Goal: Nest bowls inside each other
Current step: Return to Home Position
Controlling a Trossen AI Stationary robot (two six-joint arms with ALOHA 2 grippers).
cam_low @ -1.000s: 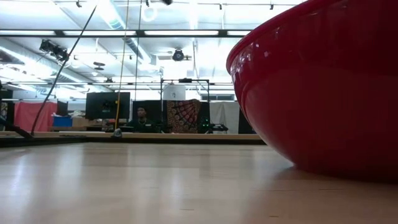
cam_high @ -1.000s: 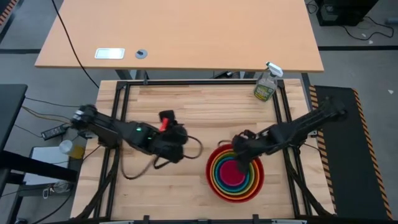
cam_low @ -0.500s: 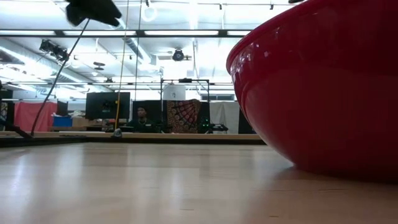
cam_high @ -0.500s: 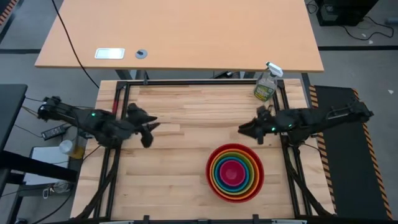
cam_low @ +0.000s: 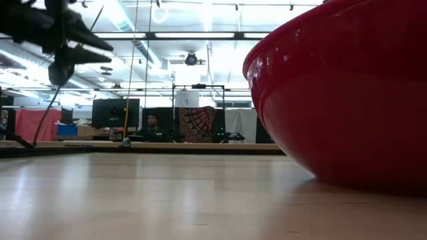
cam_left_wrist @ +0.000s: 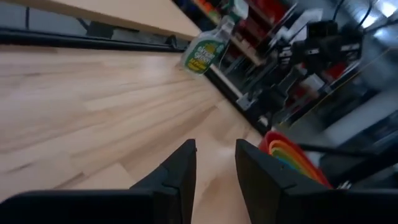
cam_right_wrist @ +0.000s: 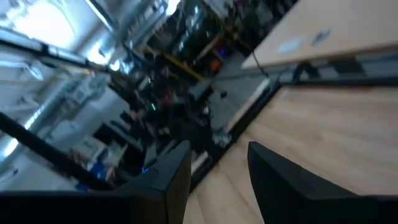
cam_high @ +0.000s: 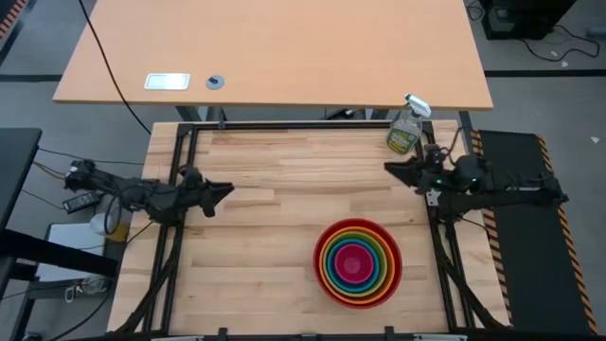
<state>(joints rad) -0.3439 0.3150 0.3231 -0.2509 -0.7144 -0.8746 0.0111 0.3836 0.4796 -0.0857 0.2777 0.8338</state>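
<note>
The bowls (cam_high: 358,262) sit nested in one stack at the near right of the table: red outermost, then orange, green and blue rings, pink in the middle. The red bowl (cam_low: 347,93) rests on its base on the wood. My left gripper (cam_high: 222,189) hovers at the table's left edge, pointing level toward the right, open and empty (cam_left_wrist: 216,158). It also shows in the low view (cam_low: 100,47). My right gripper (cam_high: 393,169) hovers at the right edge, pointing left, open and empty (cam_right_wrist: 217,155). Both are well away from the bowls (cam_left_wrist: 292,155).
A clear spray bottle (cam_high: 405,128) stands at the far right corner of the table, close behind my right gripper, and shows too in the left wrist view (cam_left_wrist: 208,46). Bare wood lies between the two grippers. A larger desk (cam_high: 275,57) stands beyond the far edge.
Both arms have drawn back from the table's middle. My left gripper went toward the left edge and came lower. My right gripper left the bowls and went toward the right and far edge. Both tipped up from pointing down to level. The bowls have stayed put.
</note>
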